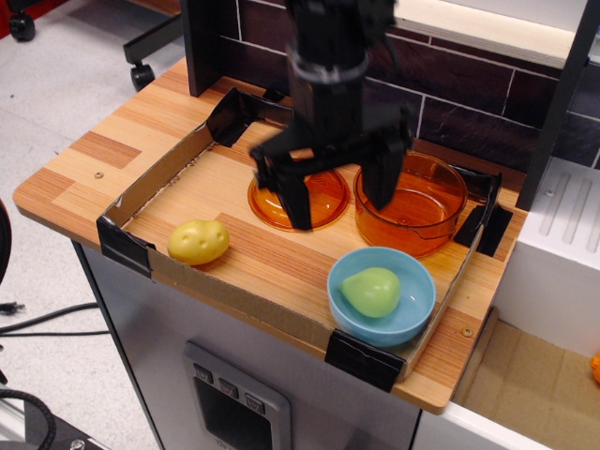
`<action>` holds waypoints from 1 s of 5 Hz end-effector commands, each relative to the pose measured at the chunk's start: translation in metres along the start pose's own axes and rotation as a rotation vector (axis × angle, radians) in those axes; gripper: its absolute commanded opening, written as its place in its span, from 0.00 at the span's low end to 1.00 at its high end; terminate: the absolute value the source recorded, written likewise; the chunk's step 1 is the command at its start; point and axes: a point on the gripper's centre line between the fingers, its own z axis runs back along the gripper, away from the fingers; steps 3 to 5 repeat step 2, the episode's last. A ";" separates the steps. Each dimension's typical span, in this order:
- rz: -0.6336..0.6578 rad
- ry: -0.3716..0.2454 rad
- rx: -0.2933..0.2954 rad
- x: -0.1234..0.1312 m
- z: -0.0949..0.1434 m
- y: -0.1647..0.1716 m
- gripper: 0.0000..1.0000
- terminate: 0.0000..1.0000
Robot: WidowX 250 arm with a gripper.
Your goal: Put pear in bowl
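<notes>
The light-green pear lies inside the light-blue bowl at the front right of the cardboard tray. My black gripper hangs open and empty above the tray, behind and left of the bowl, over the orange lid and pot. Its two fingers are spread wide apart. The gripper is clear of the pear.
A yellow lumpy potato toy lies at the tray's front left. An orange lid and a transparent orange pot sit at the back. The cardboard tray wall rings the wooden counter. A white box stands to the right.
</notes>
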 end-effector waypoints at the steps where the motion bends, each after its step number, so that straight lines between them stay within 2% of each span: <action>1: -0.035 -0.131 -0.100 0.010 0.051 0.009 1.00 0.00; 2: -0.035 -0.131 -0.100 0.010 0.051 0.009 1.00 1.00; 5: -0.035 -0.131 -0.100 0.010 0.051 0.009 1.00 1.00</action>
